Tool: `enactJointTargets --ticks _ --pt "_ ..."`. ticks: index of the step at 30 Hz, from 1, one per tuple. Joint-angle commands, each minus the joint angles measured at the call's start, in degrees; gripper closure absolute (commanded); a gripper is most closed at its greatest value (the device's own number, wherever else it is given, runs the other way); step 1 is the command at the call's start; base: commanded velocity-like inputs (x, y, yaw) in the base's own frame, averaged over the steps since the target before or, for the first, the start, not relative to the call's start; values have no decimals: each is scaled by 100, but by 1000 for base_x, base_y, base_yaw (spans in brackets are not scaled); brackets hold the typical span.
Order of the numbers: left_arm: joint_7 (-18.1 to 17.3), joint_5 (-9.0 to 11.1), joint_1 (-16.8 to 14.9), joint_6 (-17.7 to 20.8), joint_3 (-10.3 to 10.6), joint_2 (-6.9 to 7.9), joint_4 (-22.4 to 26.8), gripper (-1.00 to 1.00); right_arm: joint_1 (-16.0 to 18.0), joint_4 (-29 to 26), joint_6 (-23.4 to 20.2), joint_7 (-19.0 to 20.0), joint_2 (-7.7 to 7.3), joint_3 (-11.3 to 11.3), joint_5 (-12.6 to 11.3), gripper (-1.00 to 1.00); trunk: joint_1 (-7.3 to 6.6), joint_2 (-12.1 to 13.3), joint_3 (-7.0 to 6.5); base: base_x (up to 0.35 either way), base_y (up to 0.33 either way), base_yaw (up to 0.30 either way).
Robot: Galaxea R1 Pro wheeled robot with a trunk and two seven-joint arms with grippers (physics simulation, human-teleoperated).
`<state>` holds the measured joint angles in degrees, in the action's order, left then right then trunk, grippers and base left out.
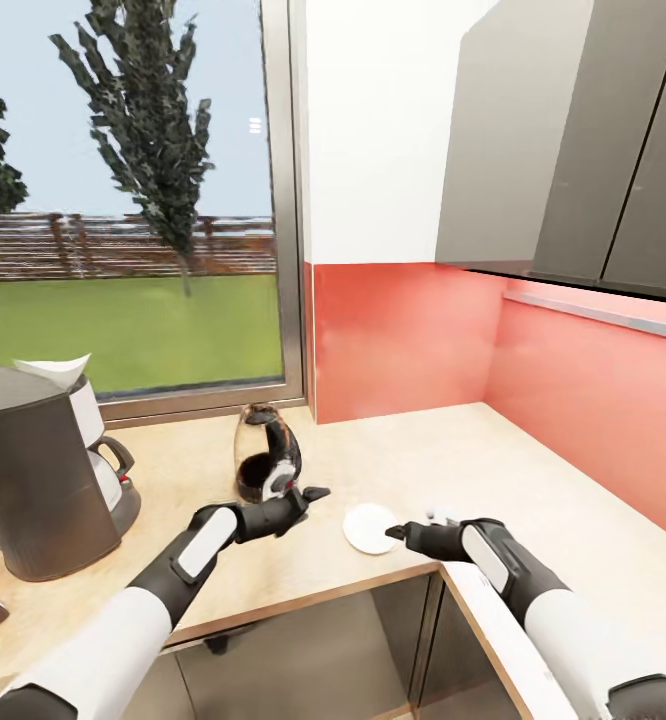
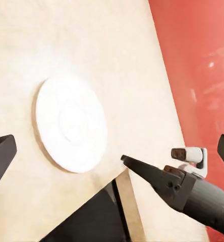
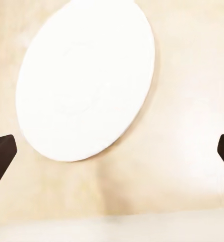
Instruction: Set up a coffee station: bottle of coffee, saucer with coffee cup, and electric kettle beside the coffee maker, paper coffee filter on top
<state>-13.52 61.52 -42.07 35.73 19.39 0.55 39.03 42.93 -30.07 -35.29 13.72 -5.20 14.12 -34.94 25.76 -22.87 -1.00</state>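
Two end effectors sit low over the front edge of my bench, either side of the saucer (image 1: 370, 527). My right end effector (image 1: 393, 532) points at the saucer's rim, its tip just beside the dish; in the right wrist view its dark fingertips (image 3: 2, 159) stand far apart at the picture's edges with the saucer (image 3: 87, 80) lying flat between and beyond them, so I read it as spread wide and holding nothing. My left end effector (image 1: 308, 495) hovers just beside the electric kettle (image 1: 266, 455), on the kettle's saucer side; the left wrist view shows its fingertips (image 2: 1, 156) likewise well apart, empty, looking across the saucer (image 2: 70, 123) toward the right arm's dark pointed tip.

I see the kettle standing upright on the bench, near the window corner, with the saucer close by on bare wood. Well off to my left stands the coffee maker (image 1: 35, 480), tall and dark grey, with a white paper filter (image 1: 55, 372) showing at its top. Tucked behind it is a white appliance with a dark base (image 1: 108, 470); I cannot tell what it is.

The kitchen countertop (image 1: 443, 450) is light beige wood grain and turns a corner to run along my right side. Behind it is a salmon-red backsplash (image 1: 413, 340), white wall above, and grey wall cabinets (image 1: 583, 140) upper right. A large window (image 1: 133, 200) looks onto grass, trees and a fence.
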Motion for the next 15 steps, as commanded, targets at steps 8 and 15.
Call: enactJointTargets --ticks 8,15 --pt "58 -273 258 -123 281 -25 -262 -100 4 -5 -12 -194 177 21 5 -100 2 -5 2 0 0 0" --pt "18 -518 487 -350 254 -63 -489 -100 4 -6 -13 -203 186 24 5 -100 2 -5 2 67 0 -21"
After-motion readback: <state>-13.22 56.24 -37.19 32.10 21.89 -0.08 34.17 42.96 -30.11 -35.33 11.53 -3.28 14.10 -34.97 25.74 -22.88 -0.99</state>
